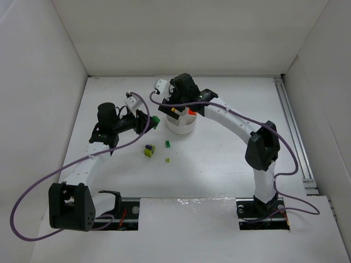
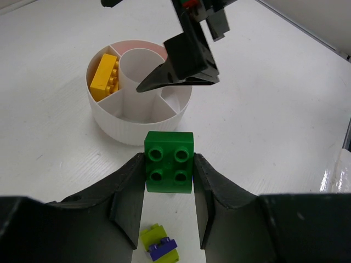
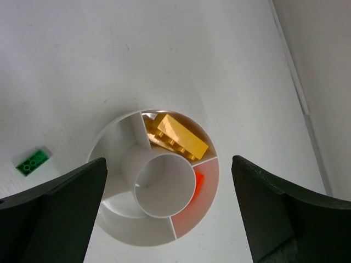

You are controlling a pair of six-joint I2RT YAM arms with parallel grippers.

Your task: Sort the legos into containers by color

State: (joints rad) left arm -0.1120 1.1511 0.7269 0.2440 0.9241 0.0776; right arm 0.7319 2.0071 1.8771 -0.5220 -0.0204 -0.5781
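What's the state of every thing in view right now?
left gripper, jaws shut on green square brick
green square brick, held, beside the dish
right gripper, jaws open, empty, above dish
dish, upright, centre well empty
yellow brick, lying in one wedge
orange-red piece, in adjacent wedge
flat green brick, loose on table
yellow-purple clump, joined, loose on table
tiny green bit, loose on table

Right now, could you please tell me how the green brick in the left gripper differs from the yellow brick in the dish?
The green brick is square with four studs; the yellow brick is longer, an oblong. The green brick is clamped in the left gripper, outside the white dish; the yellow brick lies in one of its wedge compartments. Both are studded plastic bricks.
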